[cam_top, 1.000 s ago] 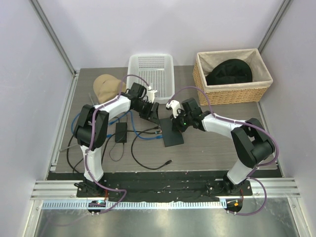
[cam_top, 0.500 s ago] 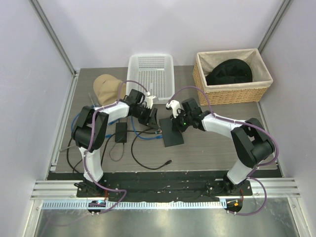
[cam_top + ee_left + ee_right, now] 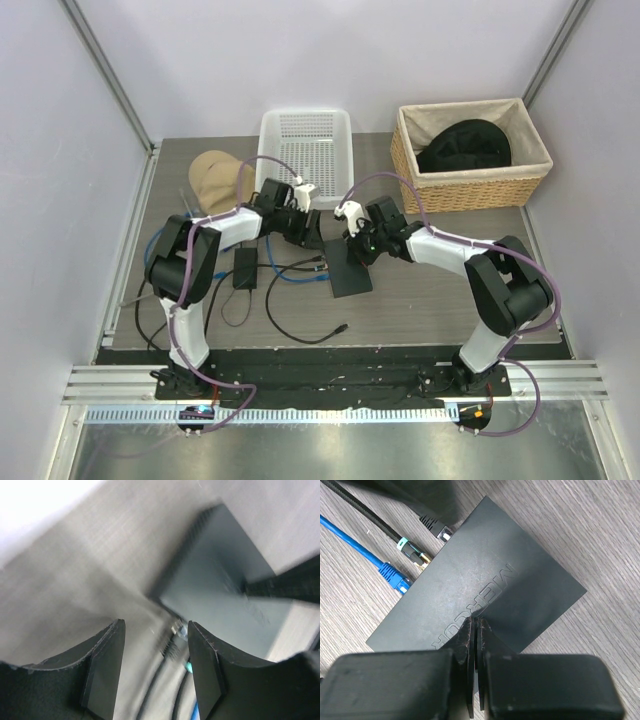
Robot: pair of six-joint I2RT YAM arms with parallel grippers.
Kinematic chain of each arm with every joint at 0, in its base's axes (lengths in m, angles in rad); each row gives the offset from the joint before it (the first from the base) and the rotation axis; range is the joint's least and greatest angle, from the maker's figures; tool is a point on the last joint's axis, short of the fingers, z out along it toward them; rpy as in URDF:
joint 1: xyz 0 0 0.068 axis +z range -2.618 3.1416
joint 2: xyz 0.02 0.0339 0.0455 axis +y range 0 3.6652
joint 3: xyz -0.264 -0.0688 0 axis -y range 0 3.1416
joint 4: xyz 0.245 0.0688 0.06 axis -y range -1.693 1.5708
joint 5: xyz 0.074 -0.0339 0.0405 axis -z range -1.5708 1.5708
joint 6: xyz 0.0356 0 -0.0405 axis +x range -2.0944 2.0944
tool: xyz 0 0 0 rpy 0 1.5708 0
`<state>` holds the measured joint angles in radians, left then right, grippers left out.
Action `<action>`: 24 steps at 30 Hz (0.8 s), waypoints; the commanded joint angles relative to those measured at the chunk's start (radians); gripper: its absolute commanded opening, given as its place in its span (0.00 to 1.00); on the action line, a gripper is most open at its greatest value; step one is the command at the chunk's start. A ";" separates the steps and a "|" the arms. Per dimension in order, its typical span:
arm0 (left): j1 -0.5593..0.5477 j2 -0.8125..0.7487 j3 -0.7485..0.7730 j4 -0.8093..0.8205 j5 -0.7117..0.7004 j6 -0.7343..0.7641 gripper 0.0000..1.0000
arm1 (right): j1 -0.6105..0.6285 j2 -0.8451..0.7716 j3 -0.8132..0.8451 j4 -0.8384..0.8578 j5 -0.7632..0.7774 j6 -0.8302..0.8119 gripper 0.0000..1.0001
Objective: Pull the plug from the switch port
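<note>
Overhead view: the flat matte-black rectangular switch (image 3: 350,280) lies on the grey wood-grain table (image 3: 430,300), directly beneath the right pincer (image 3: 352,247) and just to the right of the left pincer (image 3: 306,234). A blue cable (image 3: 292,277) leaves the switch's left edge and passes below the left pincer. A small black adapter brick (image 3: 245,268) lies to the left of that pincer. A white perforated plastic basket (image 3: 305,140) stands beyond it. Left wrist view: the left pincer's jaws stand apart with nothing between them. Ahead of its fingertips (image 3: 107,655), blurred plug ends (image 3: 172,632) meet the near edge of the switch. The right pincer's tip rests on the switch top, at the right. Right wrist view: the right pincer is fully closed, grips nothing, and presses its tip down on the lettered top face of the switch. Ahead and to the left of that tip, three plugs sit at the switch's long edge: a blue-booted plug (image 3: 395,577), a teal-collared plug (image 3: 411,551) and a black plug (image 3: 436,526). How deep each sits cannot be told.
</note>
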<state>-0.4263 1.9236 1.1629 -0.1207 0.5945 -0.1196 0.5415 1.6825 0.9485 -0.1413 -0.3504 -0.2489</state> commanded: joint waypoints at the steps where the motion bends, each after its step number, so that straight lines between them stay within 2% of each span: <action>1: 0.018 0.069 0.155 -0.017 -0.087 0.012 0.57 | 0.006 0.040 -0.005 -0.084 0.042 -0.013 0.03; 5: 0.023 0.071 0.167 -0.034 -0.003 0.043 0.57 | 0.006 0.031 -0.013 -0.077 0.044 -0.013 0.03; 10: 0.023 0.028 0.075 -0.037 0.100 0.021 0.55 | 0.006 0.022 -0.022 -0.070 0.044 -0.013 0.04; 16: 0.023 0.003 0.008 -0.033 0.116 0.003 0.52 | 0.006 0.032 -0.011 -0.078 0.042 -0.015 0.04; 24: 0.023 0.032 0.018 -0.010 0.163 -0.015 0.48 | 0.006 0.034 -0.010 -0.081 0.041 -0.013 0.04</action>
<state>-0.4099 1.9610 1.1793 -0.1593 0.7010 -0.1280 0.5415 1.6825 0.9493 -0.1429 -0.3500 -0.2493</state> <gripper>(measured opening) 0.500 0.040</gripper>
